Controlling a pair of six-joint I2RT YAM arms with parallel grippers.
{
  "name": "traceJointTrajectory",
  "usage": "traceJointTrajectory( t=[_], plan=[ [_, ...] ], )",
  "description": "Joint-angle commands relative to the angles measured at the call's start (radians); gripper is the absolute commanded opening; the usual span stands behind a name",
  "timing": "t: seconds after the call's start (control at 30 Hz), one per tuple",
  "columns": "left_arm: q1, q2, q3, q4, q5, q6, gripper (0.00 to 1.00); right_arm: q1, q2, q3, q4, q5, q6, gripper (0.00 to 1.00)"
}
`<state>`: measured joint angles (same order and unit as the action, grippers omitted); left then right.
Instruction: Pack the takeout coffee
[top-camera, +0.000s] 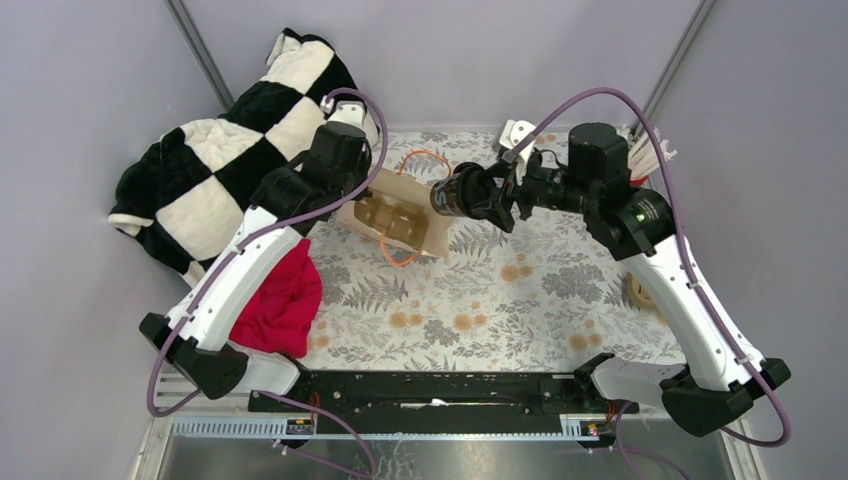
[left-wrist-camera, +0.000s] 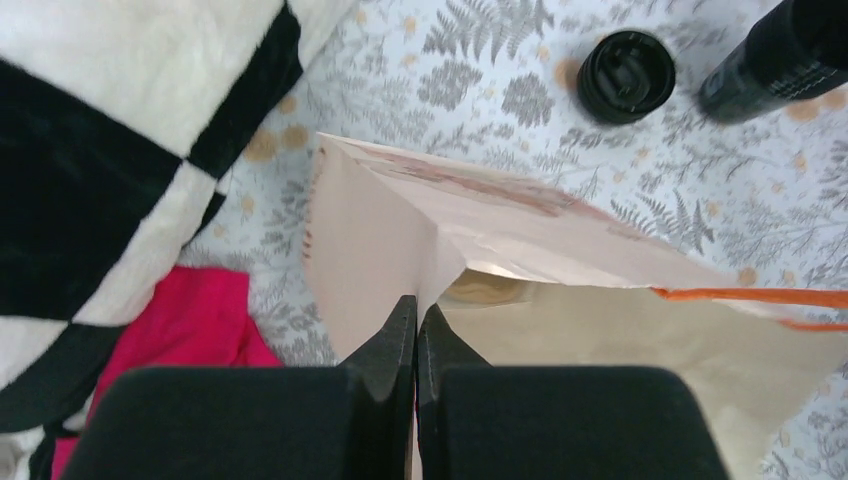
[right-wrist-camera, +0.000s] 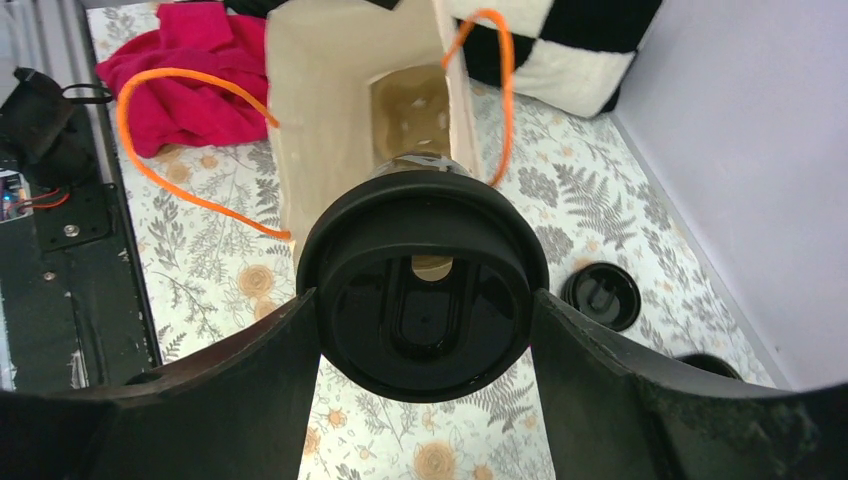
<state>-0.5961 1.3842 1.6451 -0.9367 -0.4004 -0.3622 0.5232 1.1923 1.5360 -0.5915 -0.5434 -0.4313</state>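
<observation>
The takeout coffee (top-camera: 452, 196), a black cup with a round black lid (right-wrist-camera: 425, 250), is held sideways above the table. My right gripper (top-camera: 480, 196) is shut on it, with a finger on each side of the lid (right-wrist-camera: 424, 310). The cup's base points at the open mouth of a paper bag (top-camera: 425, 240) that is held tilted in the air with orange handles. A cardboard cup carrier (right-wrist-camera: 420, 110) sits deep inside the bag. My left gripper (left-wrist-camera: 417, 312) is shut on the bag's (left-wrist-camera: 370, 250) side edge, at its open mouth.
A black-and-white checkered blanket (top-camera: 230, 150) fills the back left, and a red cloth (top-camera: 280, 295) lies in front of it. A squat stack of black lids (left-wrist-camera: 626, 75) and a taller black cup stack (left-wrist-camera: 775, 60) stand behind the bag. A tape roll (top-camera: 640, 292) lies at the right.
</observation>
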Motion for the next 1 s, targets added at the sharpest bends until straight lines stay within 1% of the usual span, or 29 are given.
traceJointTrajectory(
  t=[0.0, 0.13, 0.3, 0.43, 0.57, 0.7, 0.8, 0.9, 0.97],
  plan=[
    [-0.007, -0.029, -0.021, 0.231, -0.043, 0.128, 0.00, 0.065, 0.030, 0.067, 0.012, -0.012, -0.047, 0.44],
    [-0.008, -0.019, -0.022, 0.237, -0.009, 0.158, 0.00, 0.138, 0.041, 0.090, -0.021, 0.056, -0.061, 0.43],
    [-0.010, -0.055, -0.094, 0.267, 0.064, 0.194, 0.00, 0.258, 0.049, 0.097, -0.105, 0.159, -0.093, 0.42],
    [-0.022, -0.088, -0.137, 0.251, 0.138, 0.242, 0.00, 0.329, 0.042, 0.080, -0.126, 0.261, -0.088, 0.41],
    [-0.035, -0.105, -0.155, 0.207, 0.138, 0.222, 0.00, 0.344, 0.024, 0.072, -0.118, 0.334, -0.081, 0.41],
    [-0.051, -0.131, -0.175, 0.204, 0.134, 0.192, 0.00, 0.348, 0.042, 0.116, -0.143, 0.344, -0.100, 0.41],
    [-0.058, -0.132, -0.146, 0.204, 0.128, 0.184, 0.00, 0.347, 0.056, 0.128, -0.148, 0.344, -0.121, 0.42],
    [-0.060, -0.116, -0.077, 0.171, 0.123, 0.157, 0.00, 0.347, 0.075, 0.150, -0.152, 0.354, -0.128, 0.42],
    [-0.061, -0.125, -0.071, 0.173, 0.139, 0.139, 0.00, 0.349, 0.088, 0.163, -0.147, 0.369, -0.125, 0.41]
  ],
)
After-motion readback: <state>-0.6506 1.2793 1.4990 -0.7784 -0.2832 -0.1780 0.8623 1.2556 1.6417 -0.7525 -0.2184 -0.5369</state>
